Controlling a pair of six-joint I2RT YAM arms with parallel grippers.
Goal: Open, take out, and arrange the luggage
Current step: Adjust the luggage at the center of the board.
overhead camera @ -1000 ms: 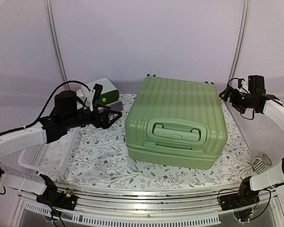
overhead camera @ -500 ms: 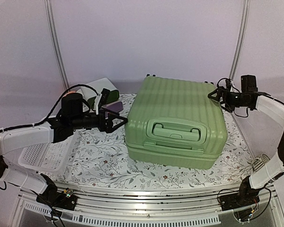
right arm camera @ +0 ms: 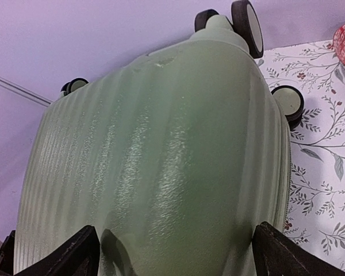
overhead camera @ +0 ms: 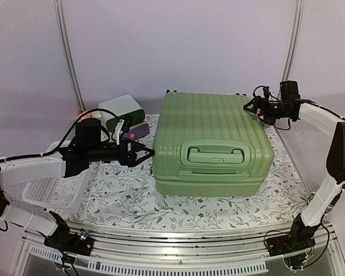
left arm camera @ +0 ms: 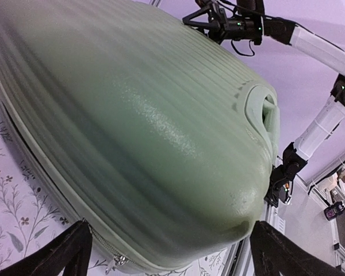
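The luggage [overhead camera: 213,144] lies shut and flat in the middle of the flowered cloth [overhead camera: 126,201]. Its handle [overhead camera: 214,155] faces six o'clock and its wheels are at twelve. The white basket [overhead camera: 54,192] is at its eight o'clock and the drawer box [overhead camera: 122,109] at ten.

My left gripper [overhead camera: 142,153] is at the case's nine o'clock side, fingers spread wide and empty; I can't tell if it touches. My right gripper [overhead camera: 254,106] hovers by the one o'clock corner, also spread, holding nothing.

I judge the step is squaring up the case. Then I'd steady the shell with the right gripper and drop the left to the seam, not the slick ribbed lid.

Only the left wrist view shows the zip pull [left arm camera: 116,260], low on the seam. The right wrist view shows the wheels [right arm camera: 246,20] plainly.
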